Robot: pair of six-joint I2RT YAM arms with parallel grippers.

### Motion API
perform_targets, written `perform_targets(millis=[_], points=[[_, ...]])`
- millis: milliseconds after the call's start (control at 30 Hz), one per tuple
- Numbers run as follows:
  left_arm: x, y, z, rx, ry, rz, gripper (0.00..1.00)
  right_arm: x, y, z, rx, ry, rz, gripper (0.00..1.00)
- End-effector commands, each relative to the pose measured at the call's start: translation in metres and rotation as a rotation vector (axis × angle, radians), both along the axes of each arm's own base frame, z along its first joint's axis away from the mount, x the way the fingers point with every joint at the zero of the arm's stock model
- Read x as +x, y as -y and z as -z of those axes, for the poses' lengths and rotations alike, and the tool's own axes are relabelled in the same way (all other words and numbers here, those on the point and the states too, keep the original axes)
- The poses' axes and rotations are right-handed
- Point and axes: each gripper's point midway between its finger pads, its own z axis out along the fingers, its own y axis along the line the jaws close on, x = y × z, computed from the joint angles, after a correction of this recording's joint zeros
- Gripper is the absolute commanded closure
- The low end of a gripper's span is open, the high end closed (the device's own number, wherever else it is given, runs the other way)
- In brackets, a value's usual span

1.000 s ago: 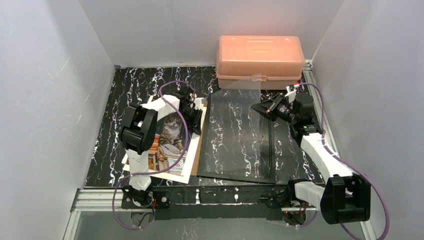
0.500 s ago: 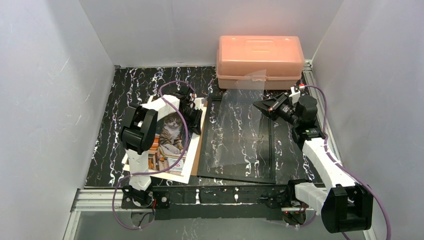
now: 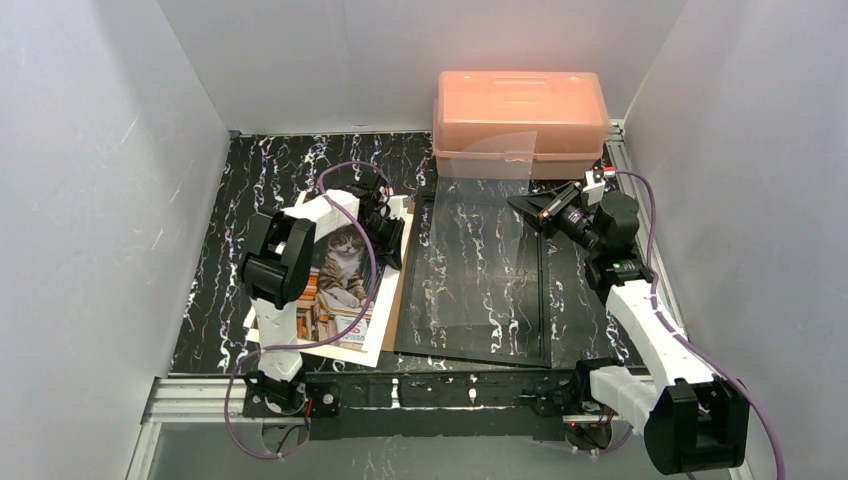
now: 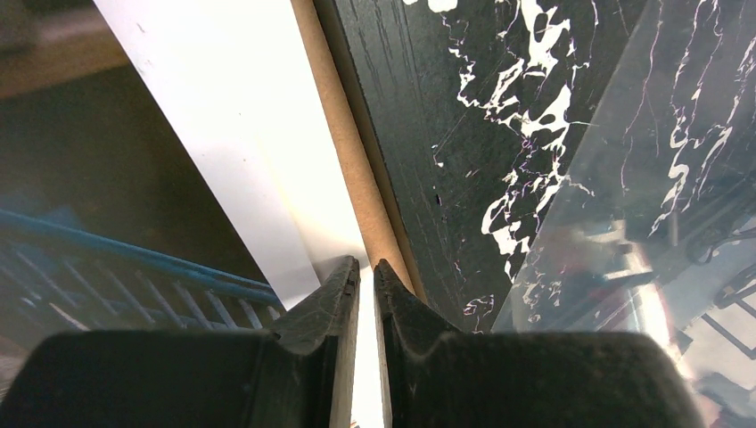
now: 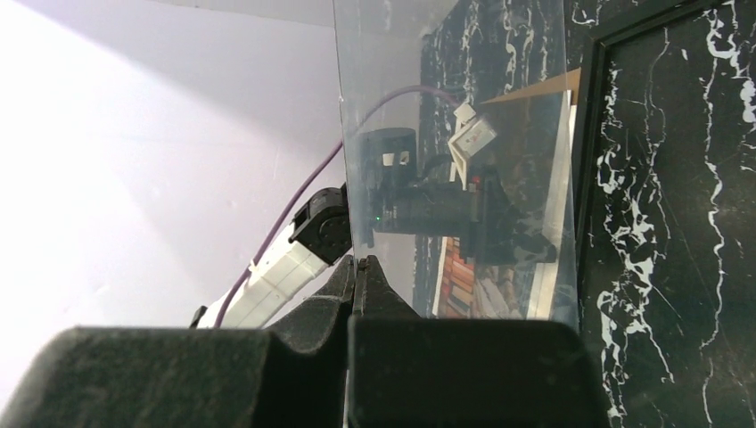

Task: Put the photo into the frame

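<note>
Your left gripper [image 4: 366, 267] has its jaws drawn almost together, leaving only a thin slit. The white border of the photo [image 3: 340, 300] runs straight into that slit, so you have the photo pinched by its edge near a far corner. The rest of the photo lies face up, back towards that arm's base, on a brown board [image 4: 357, 160] whose edge shows just to the right of the fingertips. Beyond the board is the black marbled table [image 3: 260, 180].

Your right gripper [image 5: 357, 263] is closed tight on the edge of a clear pane [image 5: 455, 134]. The pane stands tilted up ahead of the fingertips, and its top edge crosses the front of the pink box [image 3: 520, 110]. The black frame [image 3: 545, 300] lies flat on the table beneath that hand, between your two grippers, just beside the board and with no photo in it. You cannot tell whether the pane's lower edge touches the frame
</note>
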Motion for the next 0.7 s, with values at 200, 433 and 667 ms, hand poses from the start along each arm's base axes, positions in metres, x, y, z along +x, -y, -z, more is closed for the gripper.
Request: perform_targets(millis=[200, 433, 667], points=[[-0.010, 0.001, 0.006, 0.011, -0.038, 0.014, 0.91, -0.010, -0.002, -0.030, 0.083, 0.073, 0.005, 0.99], [-0.009, 0.000, 0.006, 0.004, -0.047, -0.003, 0.91, -0.016, -0.010, -0.034, 0.104, 0.069, -0.004, 0.99], [-0.007, -0.004, 0.006, -0.005, -0.062, -0.029, 0.92, -0.021, -0.027, -0.040, 0.120, 0.075, -0.039, 0.99]])
